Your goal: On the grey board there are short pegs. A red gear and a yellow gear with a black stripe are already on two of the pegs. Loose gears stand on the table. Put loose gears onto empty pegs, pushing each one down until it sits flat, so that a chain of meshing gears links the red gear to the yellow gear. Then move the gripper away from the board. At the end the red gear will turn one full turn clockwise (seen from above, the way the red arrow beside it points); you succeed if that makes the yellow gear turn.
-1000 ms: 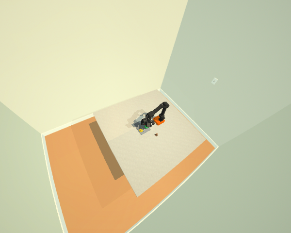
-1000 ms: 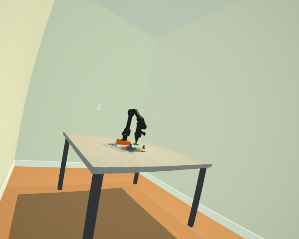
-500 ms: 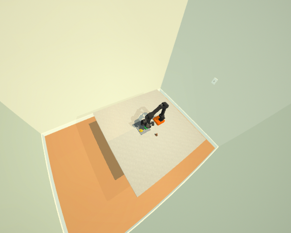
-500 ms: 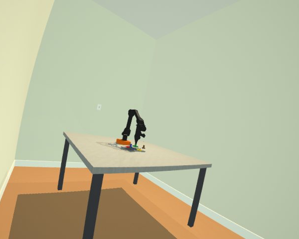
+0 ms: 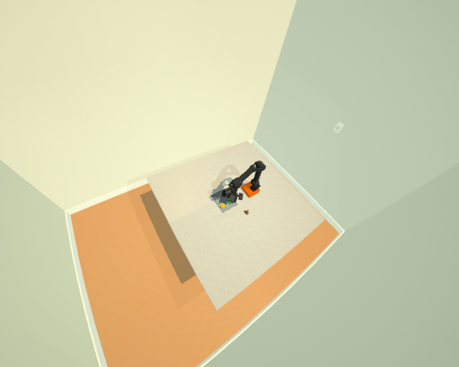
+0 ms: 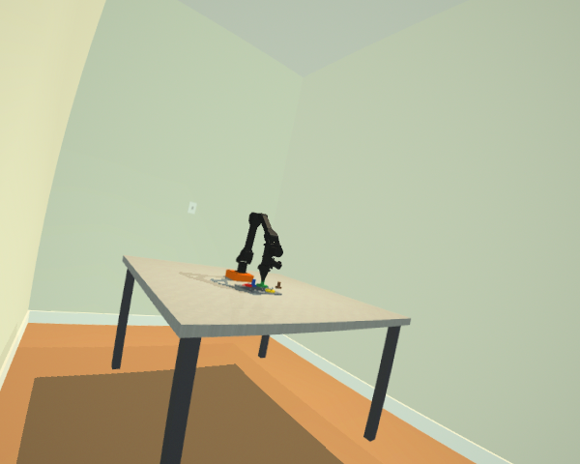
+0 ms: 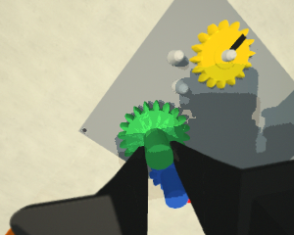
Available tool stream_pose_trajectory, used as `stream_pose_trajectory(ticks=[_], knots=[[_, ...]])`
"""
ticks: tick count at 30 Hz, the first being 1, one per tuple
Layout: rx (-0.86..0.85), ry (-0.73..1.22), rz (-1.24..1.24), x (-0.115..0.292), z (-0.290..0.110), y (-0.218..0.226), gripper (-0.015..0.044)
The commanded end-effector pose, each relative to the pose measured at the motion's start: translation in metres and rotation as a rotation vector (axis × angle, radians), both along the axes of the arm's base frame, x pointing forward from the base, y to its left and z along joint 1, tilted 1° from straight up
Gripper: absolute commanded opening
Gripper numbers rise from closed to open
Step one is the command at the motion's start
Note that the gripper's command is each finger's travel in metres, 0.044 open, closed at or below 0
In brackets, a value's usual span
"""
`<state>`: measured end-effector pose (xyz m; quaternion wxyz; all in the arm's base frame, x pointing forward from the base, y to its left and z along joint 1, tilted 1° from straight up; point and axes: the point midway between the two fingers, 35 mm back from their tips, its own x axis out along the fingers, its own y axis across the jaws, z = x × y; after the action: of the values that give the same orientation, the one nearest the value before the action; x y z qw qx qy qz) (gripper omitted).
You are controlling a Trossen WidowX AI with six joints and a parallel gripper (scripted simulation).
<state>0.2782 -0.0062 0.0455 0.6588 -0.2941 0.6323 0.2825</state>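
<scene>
I operate from far away, and the biggest thing before me is the table (image 5: pixel 229 252) (image 6: pixel 295 304) (image 7: pixel 39 49), which carries the black arm (image 5: pixel 244 176) (image 6: pixel 250 240) and the grey board (image 5: pixel 228 208) (image 6: pixel 276 293) (image 7: pixel 122 98). My gripper (image 5: pixel 230 200) (image 6: pixel 263 280) (image 7: pixel 157 149) is low over this board, and its fingers pinch the upright stem of the green gear (image 5: pixel 230 202) (image 6: pixel 262 285) (image 7: pixel 147 122). So the gear is directly below the fingertips, its long axis following their downward reach. In the wrist view, the yellow gear (image 5: pixel 220 205) (image 6: pixel 270 290) (image 7: pixel 213 56) lies well apart from it, toward one o'clock. The blue gear (image 6: pixel 253 282) (image 7: pixel 173 188) stands just beside it at about five o'clock, with a bit of the red gear (image 6: pixel 247 285) (image 7: pixel 189 201) past its stem. The brown gear (image 5: pixel 246 212) (image 6: pixel 278 285) waits off the board, near four o'clock from the green one in the top view. Smallest are the two bare pegs: the nearer peg (image 7: pixel 181 87) and the farther peg (image 7: pixel 176 58), between twelve and one o'clock from the green gear. I cannot tell whether a peg is already inside its hole or whether it sits flat. I judge that the next move is straight down, after checking the centring, because teeth could ride upon the blue ones.
</scene>
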Motion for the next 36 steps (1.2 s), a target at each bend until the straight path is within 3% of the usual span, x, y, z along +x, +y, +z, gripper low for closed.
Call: stream_pose_trajectory(ticks=[1,19,36], knots=[[0.001,0.002,0.019,-0.0003,-0.0014,0.0002,0.0000],[-0.010,0.002,0.295,-0.0011,-0.0051,0.0003,0.0000],[-0.001,0.002,0.082,-0.0010,-0.0065,0.0012,0.0000]])
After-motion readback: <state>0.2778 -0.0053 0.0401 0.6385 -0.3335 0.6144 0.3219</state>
